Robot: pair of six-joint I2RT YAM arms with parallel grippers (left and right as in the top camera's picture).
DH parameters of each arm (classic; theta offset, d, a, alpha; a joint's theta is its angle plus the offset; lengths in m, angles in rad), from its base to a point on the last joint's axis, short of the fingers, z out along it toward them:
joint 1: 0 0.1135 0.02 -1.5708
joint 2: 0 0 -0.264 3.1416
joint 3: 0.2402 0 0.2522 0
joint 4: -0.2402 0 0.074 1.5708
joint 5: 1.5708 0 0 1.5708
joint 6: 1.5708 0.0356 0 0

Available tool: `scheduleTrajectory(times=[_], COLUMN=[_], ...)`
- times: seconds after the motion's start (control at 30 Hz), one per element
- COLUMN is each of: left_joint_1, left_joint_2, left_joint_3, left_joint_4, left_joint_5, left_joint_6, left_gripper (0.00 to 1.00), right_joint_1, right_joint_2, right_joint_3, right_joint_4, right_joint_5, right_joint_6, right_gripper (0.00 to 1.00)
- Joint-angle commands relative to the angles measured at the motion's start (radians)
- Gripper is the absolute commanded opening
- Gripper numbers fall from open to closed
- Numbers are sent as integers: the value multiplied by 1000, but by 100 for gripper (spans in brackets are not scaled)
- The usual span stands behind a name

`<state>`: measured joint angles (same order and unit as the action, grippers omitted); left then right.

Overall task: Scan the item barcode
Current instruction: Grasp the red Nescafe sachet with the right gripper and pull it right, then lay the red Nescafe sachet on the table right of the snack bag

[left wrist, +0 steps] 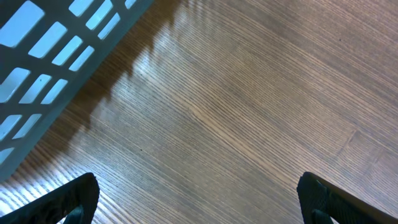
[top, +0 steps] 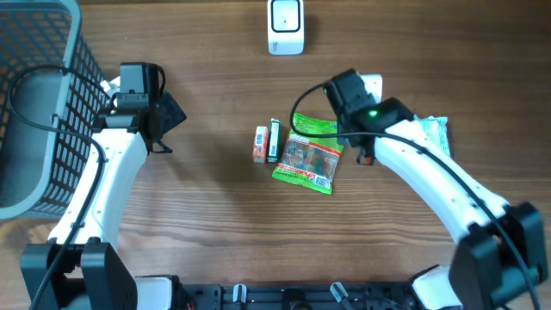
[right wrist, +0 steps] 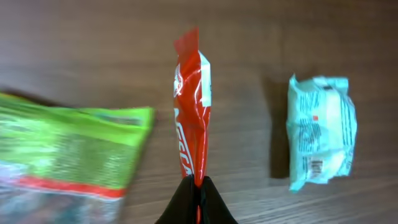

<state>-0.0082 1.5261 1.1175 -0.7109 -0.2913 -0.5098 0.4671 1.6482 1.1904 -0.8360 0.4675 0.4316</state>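
The right hand (right wrist: pixel 197 190) pinches one end of a red packet (right wrist: pixel 191 112), which sticks straight out from its fingertips. The left hand (left wrist: pixel 199 202) is spread wide above the surface (left wrist: pixel 249 112).

We keep left black two-finger gripper (left wrist: pixel 198 186) wide open, left of white boxy scanner (top: pixel 285 26); right gripper (right wrist: pixel 198 194) pinched on red foil packet (right wrist: pixel 191 112).

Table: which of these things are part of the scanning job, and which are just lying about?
In the job: red packet, pinched by the right gripper; scanner.
Lying about: green packet; two small boxes; pale packet; basket.
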Motion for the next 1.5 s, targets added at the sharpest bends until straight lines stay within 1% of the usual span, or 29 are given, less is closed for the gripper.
scheduleTrajectory(times=[0.0, 0.07, 0.2, 0.3, 0.37, 0.4, 0.43, 0.5, 0.57, 0.67, 0.73, 0.77, 0.8, 0.83, 0.87, 0.9, 0.93, 0.97, 1.07, 1.17, 1.2, 1.3, 1.33, 1.4, 1.47], left_joint_1=[4, 4, 4, 4, 4, 4, 4, 4, 4, 4, 4, 4, 4, 4, 4, 4, 4, 4, 4, 4, 4, 4, 4, 4, 4], left_joint_2=[5, 5, 5, 5, 5, 5, 5, 5, 5, 5, 5, 5, 5, 5, 5, 5, 5, 5, 5, 5, 5, 5, 5, 5, 5], left_joint_3=[1, 1, 1, 1, 1, 1, 1, 1, 1, 1, 1, 1, 1, 1, 1, 1, 1, 1, 1, 1, 1, 1, 1, 1, 1], left_joint_4=[3, 3, 3, 3, 3, 3, 3, 3, 3, 2, 3, 3, 3, 3, 3, 3, 3, 3, 3, 3, 3, 3, 3, 3, 3], left_joint_5=[-13, -13, -13, -13, -13, -13, -13, -13, -13, -13, -13, -13, -13, -13, -13, -13, -13, -13, -13, -13, -13, -13, -13, -13, -13], left_joint_6=[8, 8, 8, 8, 8, 8, 8, 8, 8, 8, 8, 8, 8, 8, 8, 8, 8, 8, 8, 8, 8, 8, 8, 8, 8], left_gripper=[100, 100, 100, 100, 100, 100, 100, 100, 100, 100, 100, 100, 100, 100, 100, 100, 100, 100, 100, 100, 100, 100, 100, 100, 100], right_joint_1=[-2, -2, -2, -2, -2, -2, -2, -2, -2, -4, -21, -40, -68, -106, -230, -321, -363, -391, -456, -488, -488, -484, -484, -484, -484], right_joint_2=[64, 97, 159, 189, 208, 209, 209, 209, 209, 199, 174, 154, 134, 114, 89, 95, 97, 97, 98, 98, 98, 97, 98, 98, 98], right_joint_3=[-72, -111, -149, -168, -170, -170, -170, -170, -169, -158, -145, -137, -130, -123, -121, -124, -127, -135, -163, -181, -182, -183, -183, -186, -198], right_joint_4=[68, 122, 181, 231, 234, 237, 241, 242, 245, 229, 219, 218, 217, 215, 206, 188, 183, 185, 209, 244, 249, 247, 245, 244, 245], right_joint_5=[96, 114, 216, 203, 195, 164, 120, 56, 43, 44, 22, -17, -82, -171, -447, -568, -618, -652, -668, -639, -651, -717, -717, -717, -716], right_joint_6=[-67, -95, -90, -87, -42, -37, -40, -39, -40, -40, -40, -64, -115, -180, -320, -388, -412, -431, -440, -440, -441, -458, -454, -454, -451], right_gripper=[5, 4, 4, 4, 4, 13, 26, 29, 30, 29, 31, 31, 31, 34, 37, 35, 32, 30, 29, 27, 24, 24, 24, 20, 20])
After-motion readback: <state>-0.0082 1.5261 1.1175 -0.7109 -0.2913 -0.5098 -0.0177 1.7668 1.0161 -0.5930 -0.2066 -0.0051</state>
